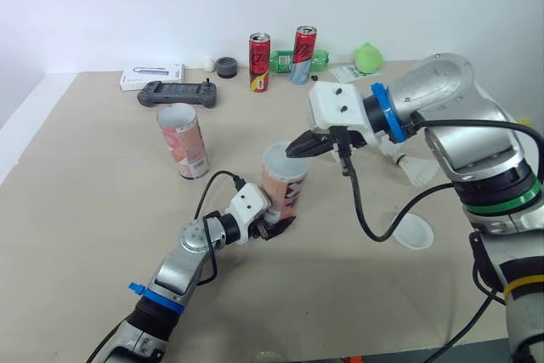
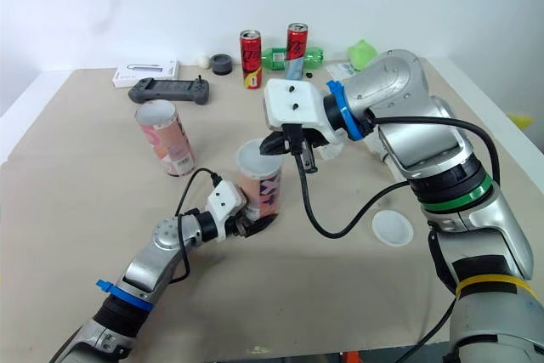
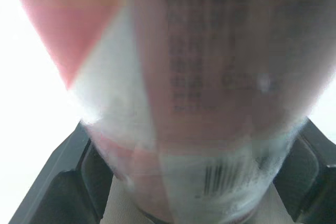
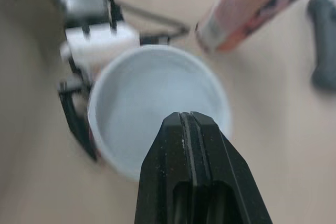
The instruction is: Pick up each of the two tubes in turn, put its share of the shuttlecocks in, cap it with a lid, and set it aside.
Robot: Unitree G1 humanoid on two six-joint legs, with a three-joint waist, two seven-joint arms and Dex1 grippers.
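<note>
Tube (image 1: 283,183) near the middle of the desk (image 1: 85,235) leans a little, gripped low at its base by the left gripper (image 1: 276,229). The left wrist view shows its fingers (image 3: 63,182) pressed to either side of the printed wall. I cannot tell whether the pale round top is an open mouth or a fitted lid.

The right gripper (image 1: 299,149) hangs just above that top with its jaws closed tight together and nothing visible between them.

The main risk, I think, is the low hold. Any push from above lands far from the grip, so the tube could tip or twist out of the fingers. A squeeze too hard could also dent the thin wall.

A second tube (image 1: 183,140) stands open-mouthed toward the left edge of the desk, well apart. A loose lid (image 1: 414,231) lies flat toward the right edge, and a shuttlecock (image 1: 416,169) sits behind the right arm. A broad swing of that arm, or its dangling cable, could sweep either one off the desk.
</note>
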